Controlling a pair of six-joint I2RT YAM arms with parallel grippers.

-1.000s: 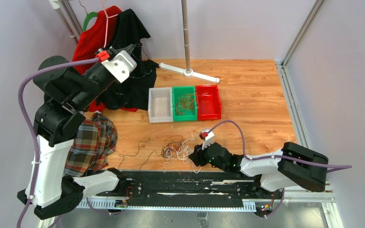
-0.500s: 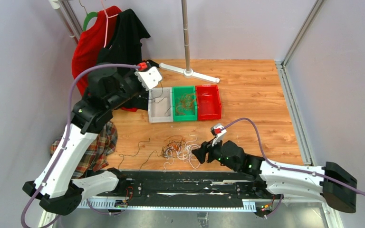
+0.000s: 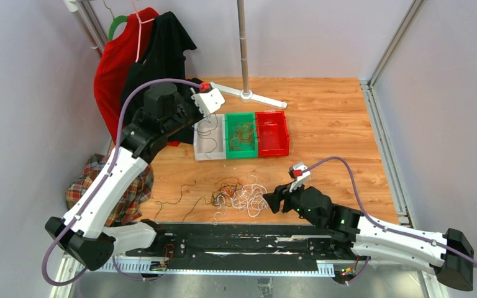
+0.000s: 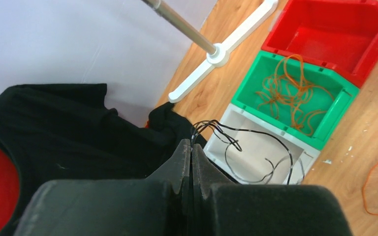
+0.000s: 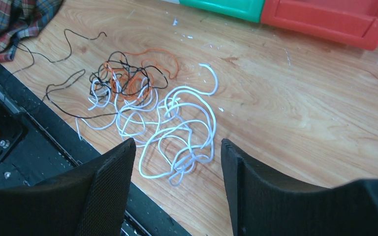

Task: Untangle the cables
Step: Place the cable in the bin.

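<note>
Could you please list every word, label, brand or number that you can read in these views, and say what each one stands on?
No legible text in any of the three views.
White bin, green bin, red bin: plain plastic, no labels showing.
Small red part on the right wrist: too small to tell whether it carries a marking.

Ends of the black cables (image 4: 250, 131) hide inside the left gripper (image 4: 191, 145).

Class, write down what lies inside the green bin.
Loose orange-brown cables lie looped inside the green bin, its floor showing between them. Nothing else shows there; anything beneath the densest loops is covered.
</note>
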